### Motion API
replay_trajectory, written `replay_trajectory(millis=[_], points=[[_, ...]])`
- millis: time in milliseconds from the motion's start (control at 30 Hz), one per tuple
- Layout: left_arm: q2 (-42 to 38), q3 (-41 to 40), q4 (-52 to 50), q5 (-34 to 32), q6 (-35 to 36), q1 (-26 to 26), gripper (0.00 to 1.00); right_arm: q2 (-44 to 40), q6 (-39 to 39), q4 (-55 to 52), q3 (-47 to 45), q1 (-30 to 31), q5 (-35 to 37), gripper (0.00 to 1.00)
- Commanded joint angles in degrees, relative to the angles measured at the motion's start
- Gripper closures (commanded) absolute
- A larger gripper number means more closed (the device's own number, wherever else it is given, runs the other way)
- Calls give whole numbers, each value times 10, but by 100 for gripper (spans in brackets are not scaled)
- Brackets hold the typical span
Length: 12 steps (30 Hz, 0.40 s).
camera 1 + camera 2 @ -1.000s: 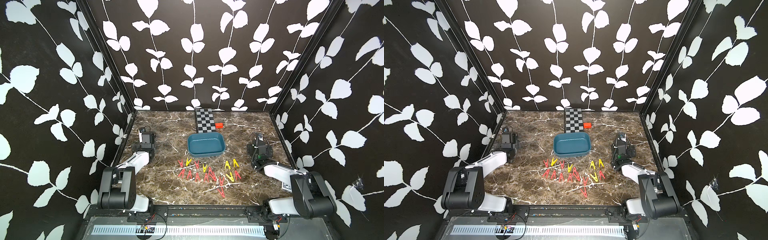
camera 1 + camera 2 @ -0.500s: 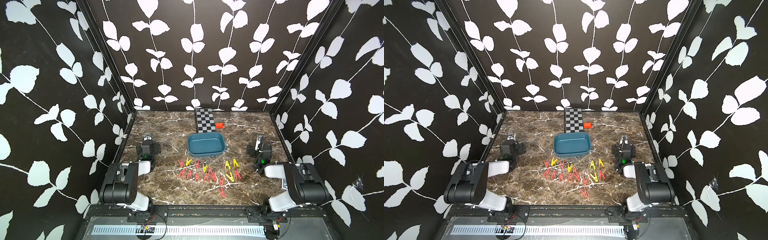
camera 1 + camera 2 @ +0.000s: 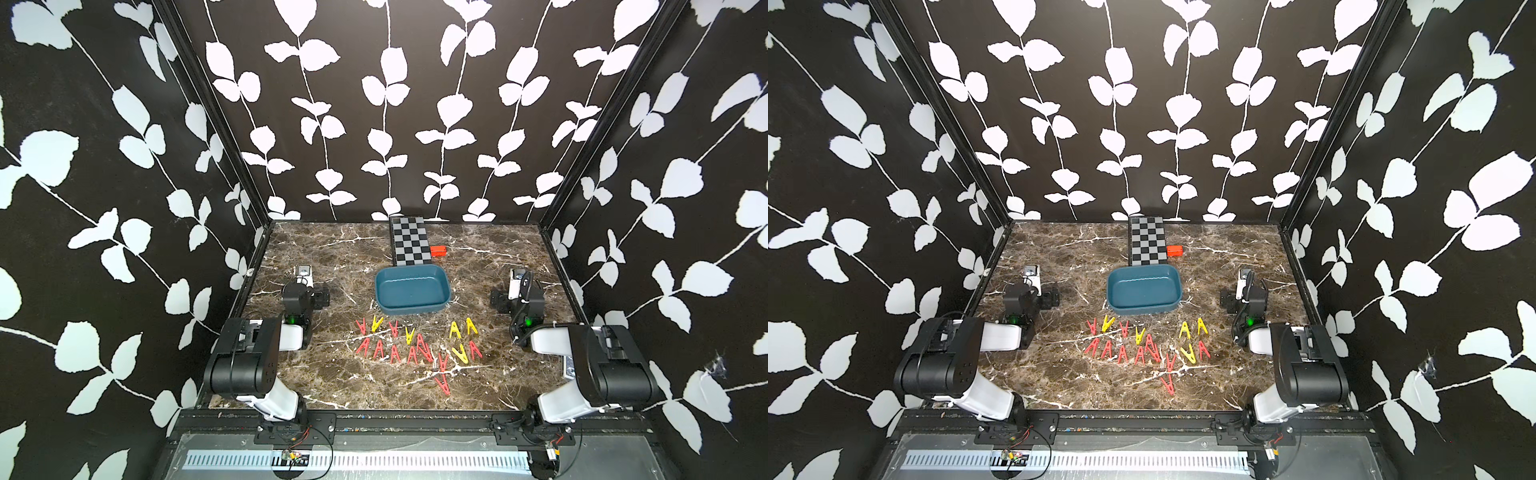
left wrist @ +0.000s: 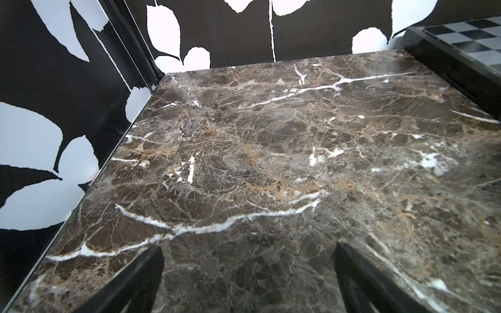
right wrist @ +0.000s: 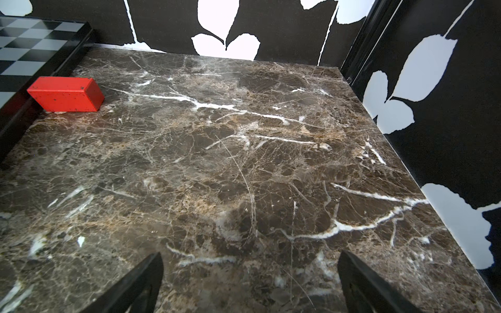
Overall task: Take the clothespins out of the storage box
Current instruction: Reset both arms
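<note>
Teal plastic storage box (image 3: 442, 291) is sitting empty beside red and yellow clothespins (image 3: 415, 347); left gripper (image 4: 249, 246) and right gripper (image 5: 250, 253) are resting spread, empty; finishing probably means disturbing nothing.

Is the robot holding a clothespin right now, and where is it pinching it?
No, nothing is held. The left gripper and right gripper are both open and empty; the clothespins lie on the marble table.

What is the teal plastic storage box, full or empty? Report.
Empty: the teal plastic storage box shows a bare floor; the red and yellow clothespins lie outside it.
</note>
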Motion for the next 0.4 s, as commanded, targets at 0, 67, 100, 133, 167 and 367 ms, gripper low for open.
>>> replay_trajectory(millis=[0,67,100,133,167,367], points=[[-8,-4,19,11,8,0,1,0,-6,18,8,-3,-9,1],[-12,-3,8,10,7,0,1,-1,-6,17,8,-3,-10,1],[-9,-3,14,11,8,0,1,0,-6,18,8,-3,-10,1],[-10,-4,13,11,8,-1,1,-1,-6,18,9,-3,-10,1],[-12,-3,9,10,8,0,1,-1,-6,18,8,-3,-10,1],[-11,-4,10,10,8,0,1,0,-6,17,9,-3,-10,1]])
